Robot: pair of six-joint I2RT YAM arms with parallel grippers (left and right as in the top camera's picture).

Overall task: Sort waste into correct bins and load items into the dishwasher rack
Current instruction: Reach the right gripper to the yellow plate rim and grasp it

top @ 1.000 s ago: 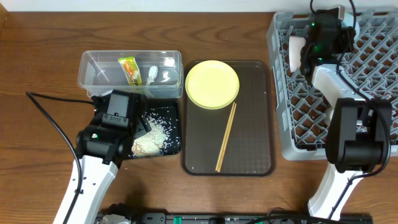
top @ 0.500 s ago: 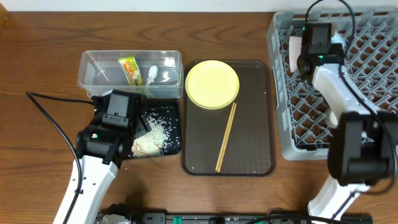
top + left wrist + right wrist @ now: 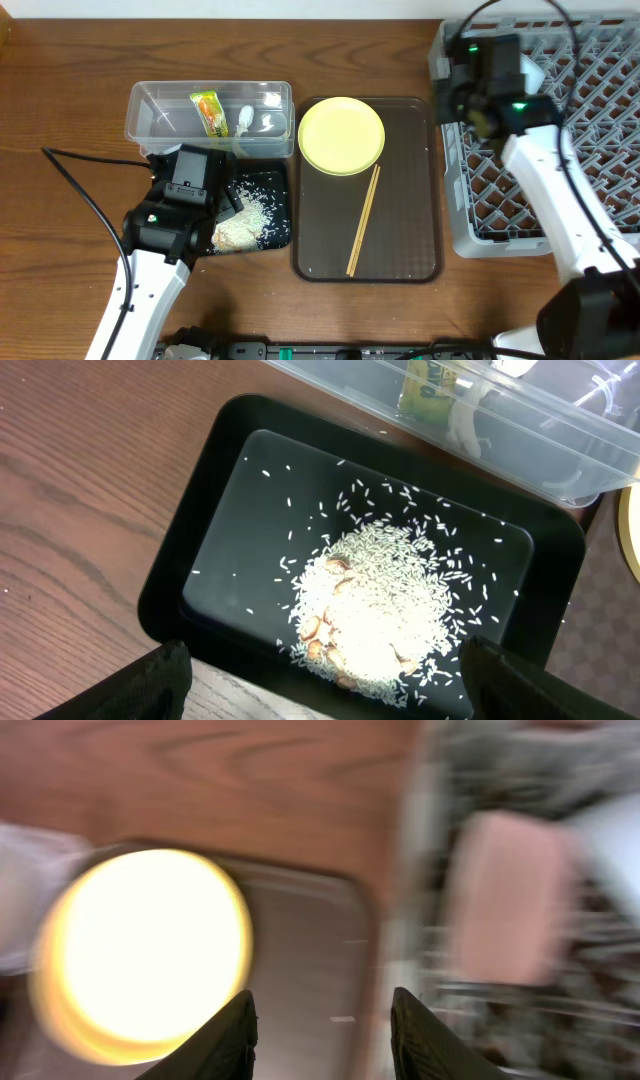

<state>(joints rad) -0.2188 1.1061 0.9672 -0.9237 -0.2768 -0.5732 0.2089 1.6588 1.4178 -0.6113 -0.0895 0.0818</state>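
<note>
Two chopsticks lie side by side on the brown serving tray, just below the yellow plate at the tray's far end. Your left claw hangs spread wide over the black tray and grips nothing. The rice scraps are heaped in the middle of that tray, with loose grains scattered around them. Just beyond the black tray you have the clear tub, with the green-yellow wrapper and the small white scrap inside it. Your right claw is parted too, with nothing between its fingers, and it hovers at the left rim of the dishwasher rack. Its wrist view is badly blurred. You can make out the plate, the serving tray's edge and a pale pinkish shape in the rack that cannot be identified. Everything rests on the wooden table.
</note>
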